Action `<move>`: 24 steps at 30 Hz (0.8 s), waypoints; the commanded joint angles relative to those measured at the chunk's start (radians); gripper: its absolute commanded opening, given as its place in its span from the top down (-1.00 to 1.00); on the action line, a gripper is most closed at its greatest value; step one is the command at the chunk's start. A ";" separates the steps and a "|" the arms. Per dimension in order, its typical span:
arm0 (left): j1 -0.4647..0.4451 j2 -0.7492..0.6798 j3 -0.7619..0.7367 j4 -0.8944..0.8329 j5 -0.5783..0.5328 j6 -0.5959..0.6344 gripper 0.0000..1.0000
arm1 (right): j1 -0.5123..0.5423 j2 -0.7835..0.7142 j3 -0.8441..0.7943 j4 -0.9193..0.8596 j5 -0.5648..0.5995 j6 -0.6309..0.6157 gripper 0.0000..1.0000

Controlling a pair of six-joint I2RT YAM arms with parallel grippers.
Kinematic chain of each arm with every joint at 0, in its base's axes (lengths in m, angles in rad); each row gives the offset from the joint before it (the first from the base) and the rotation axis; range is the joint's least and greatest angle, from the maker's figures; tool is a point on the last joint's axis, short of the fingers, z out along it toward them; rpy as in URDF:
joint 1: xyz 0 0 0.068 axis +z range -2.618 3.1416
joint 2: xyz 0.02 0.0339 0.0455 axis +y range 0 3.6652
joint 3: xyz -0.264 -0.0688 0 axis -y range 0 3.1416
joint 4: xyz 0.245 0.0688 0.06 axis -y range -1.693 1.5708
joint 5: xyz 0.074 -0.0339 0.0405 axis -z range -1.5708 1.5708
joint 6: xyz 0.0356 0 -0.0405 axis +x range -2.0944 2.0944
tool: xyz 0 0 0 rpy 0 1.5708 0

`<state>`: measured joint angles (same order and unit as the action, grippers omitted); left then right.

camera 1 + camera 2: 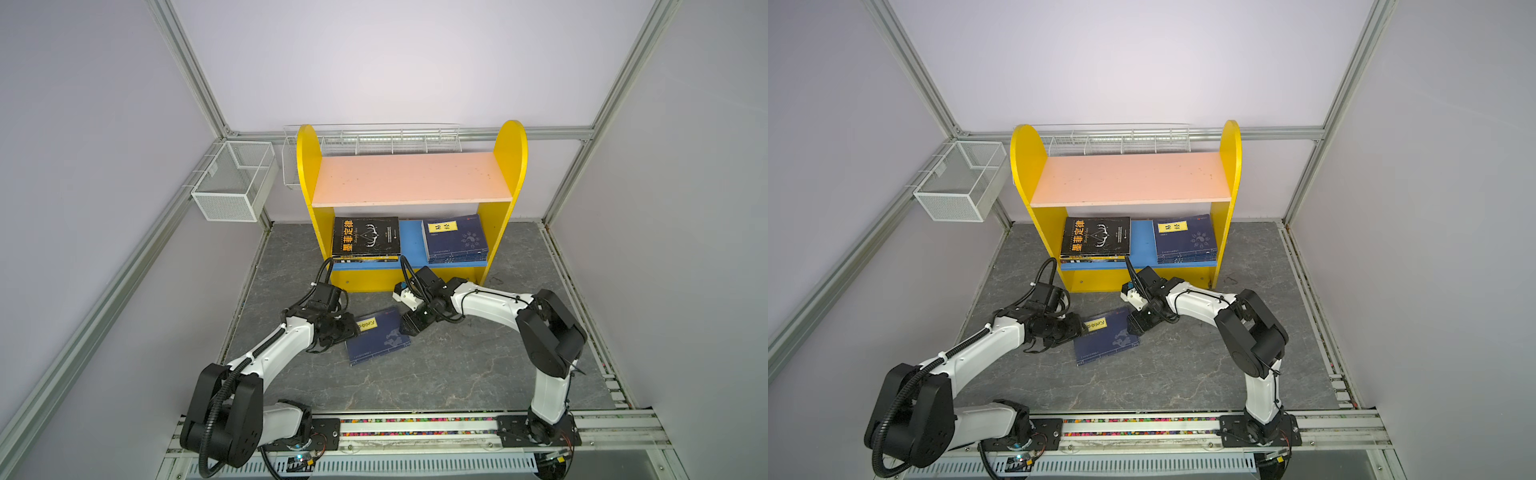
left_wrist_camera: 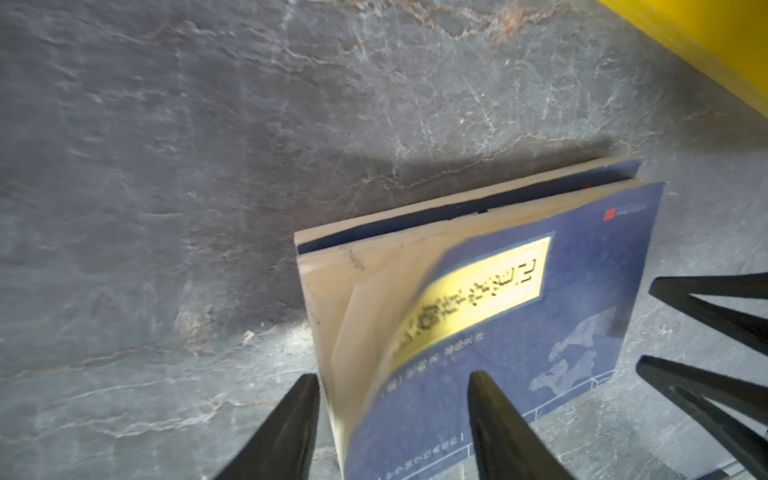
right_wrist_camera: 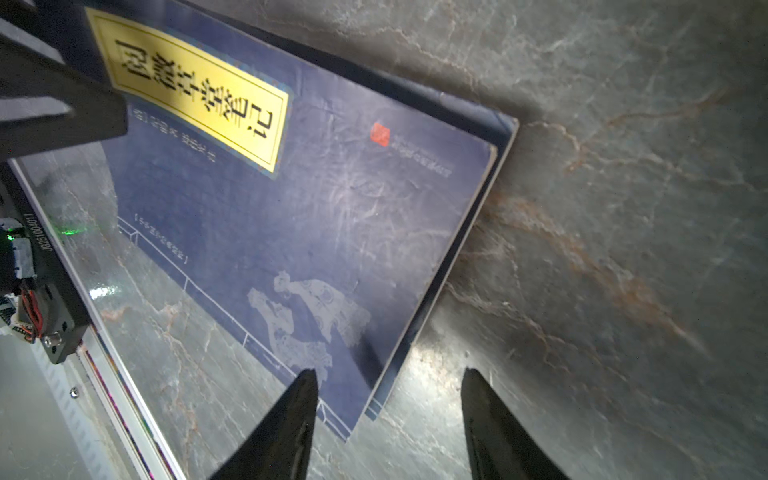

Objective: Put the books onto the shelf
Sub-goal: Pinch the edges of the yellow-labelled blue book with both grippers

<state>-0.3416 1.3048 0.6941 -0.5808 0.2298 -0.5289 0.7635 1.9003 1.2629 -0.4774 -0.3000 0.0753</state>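
Observation:
Two navy books lie stacked on the grey floor in front of the shelf (image 1: 307, 174). The upper book (image 1: 380, 338) (image 1: 1108, 340) (image 2: 540, 311) (image 3: 291, 208) has a yellow label. Its cover and pages are fanned up at the left edge, and the lower book (image 2: 457, 208) shows beneath it. My left gripper (image 1: 353, 328) (image 2: 395, 376) is open, its jaws straddling that fanned edge. My right gripper (image 1: 405, 328) (image 3: 388, 372) is open over the opposite corner. On the blue lower board (image 1: 409, 241) lie a black-topped stack (image 1: 365, 235) and a navy stack (image 1: 455, 239).
The pink upper board (image 1: 411, 178) is bare. A white mesh box basket (image 1: 232, 180) hangs on the left frame, and a long wire rack (image 1: 374, 139) runs behind the shelf. The arms' base rail (image 1: 415, 428) crosses the front.

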 commanded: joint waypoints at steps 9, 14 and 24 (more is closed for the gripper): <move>-0.043 0.091 0.035 0.019 0.091 0.037 0.36 | -0.001 -0.017 -0.019 0.035 -0.057 0.000 -0.17; -0.081 0.129 0.069 0.013 0.095 0.053 0.48 | -0.029 -0.031 -0.056 0.062 -0.083 0.023 -0.17; -0.084 0.148 0.109 0.021 0.099 0.059 0.87 | -0.057 -0.049 -0.104 0.081 -0.095 0.036 -0.15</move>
<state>-0.4202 1.4479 0.7738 -0.5755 0.2993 -0.4847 0.7067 1.8820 1.1790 -0.4118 -0.3569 0.1059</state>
